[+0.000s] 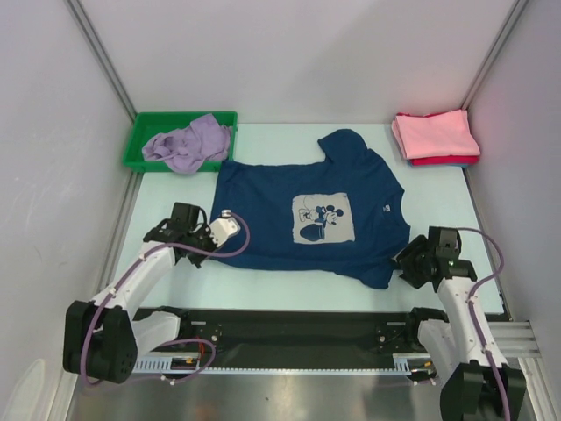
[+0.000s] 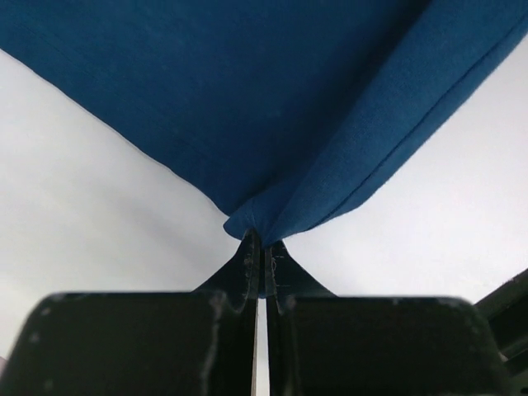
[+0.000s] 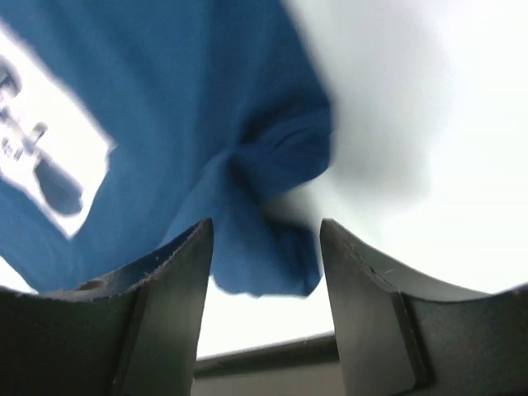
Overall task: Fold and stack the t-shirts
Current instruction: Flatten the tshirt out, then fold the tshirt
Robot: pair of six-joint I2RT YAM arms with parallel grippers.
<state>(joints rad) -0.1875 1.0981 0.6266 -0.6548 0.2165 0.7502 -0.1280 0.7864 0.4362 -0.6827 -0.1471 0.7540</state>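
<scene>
A navy t-shirt (image 1: pixel 298 210) with a pale grey cartoon print lies spread flat mid-table. My left gripper (image 1: pixel 207 239) is shut on the shirt's near left corner (image 2: pixel 257 216). My right gripper (image 1: pixel 405 261) is open, its jaws on either side of the shirt's near right corner (image 3: pixel 272 247) without touching it. A crumpled lavender t-shirt (image 1: pixel 188 143) lies in the green bin. Folded pink and red t-shirts (image 1: pixel 436 137) are stacked at the back right.
The green plastic bin (image 1: pixel 145 132) stands at the back left against the wall. White walls close in the table on three sides. A black rail (image 1: pixel 298 338) runs along the near edge between the arm bases.
</scene>
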